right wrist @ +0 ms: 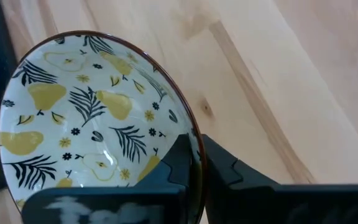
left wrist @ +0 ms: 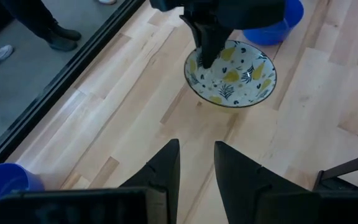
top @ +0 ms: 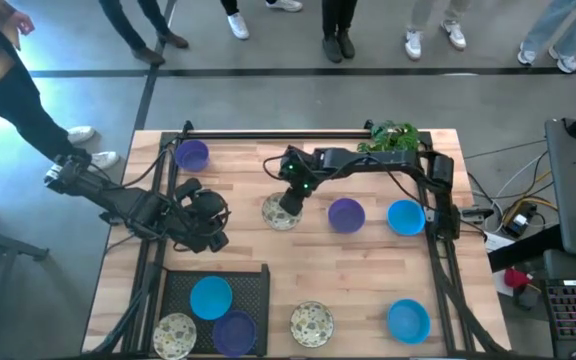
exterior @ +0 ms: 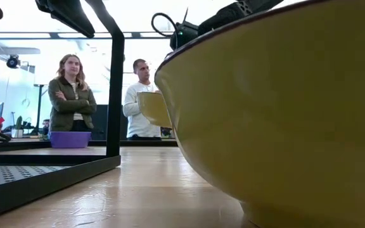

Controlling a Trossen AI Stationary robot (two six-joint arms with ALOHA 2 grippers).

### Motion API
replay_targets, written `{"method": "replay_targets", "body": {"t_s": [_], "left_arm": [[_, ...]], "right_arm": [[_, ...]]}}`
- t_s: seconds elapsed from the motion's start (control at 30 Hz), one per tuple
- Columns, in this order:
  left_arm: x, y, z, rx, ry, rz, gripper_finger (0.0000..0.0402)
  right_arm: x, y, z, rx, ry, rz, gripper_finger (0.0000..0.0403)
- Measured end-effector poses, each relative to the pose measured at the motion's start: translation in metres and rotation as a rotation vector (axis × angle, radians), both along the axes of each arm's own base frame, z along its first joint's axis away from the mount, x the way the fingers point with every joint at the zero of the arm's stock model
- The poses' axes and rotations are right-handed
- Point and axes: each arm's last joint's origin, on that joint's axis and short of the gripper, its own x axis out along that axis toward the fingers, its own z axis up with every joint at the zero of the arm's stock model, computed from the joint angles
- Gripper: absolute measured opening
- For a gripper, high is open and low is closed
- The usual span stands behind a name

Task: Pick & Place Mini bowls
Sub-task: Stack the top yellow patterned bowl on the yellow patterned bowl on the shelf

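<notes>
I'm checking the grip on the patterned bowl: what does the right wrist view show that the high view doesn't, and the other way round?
Only the right wrist view shows the right hand shut on the rim of the patterned bowl, one finger inside and one outside, and its pear-and-leaf pattern. Only the high view shows the left hand waiting apart to the bowl's left, the black tray holding three bowls, and the other bowls spread over the table. Both show the right hand at that bowl above the wooden table.

Glossy glazed bowl (right wrist: 86, 118); matt wood table (right wrist: 303, 81).
</notes>
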Motion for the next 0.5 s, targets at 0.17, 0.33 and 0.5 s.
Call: {"method": "replay_targets", "body": {"t_s": [0.17,0.33,0.5], "left_arm": [[0.0,0.0,0.003,0.006,-0.003,-0.011,0.0092],[0.0,0.0,0.007,0.011,-0.014,-0.011,0.0092],[0.0,0.0,0.011,0.005,-0.03,-0.011,0.0092]], "right_arm": [[0.003,-0.001,0.007,-0.005,-0.022,-0.001,0.0011],[0.007,-0.002,0.016,-0.017,-0.058,0.006,0.0011],[0.014,-0.004,0.033,-0.035,-0.114,0.012,0.0011]]}}
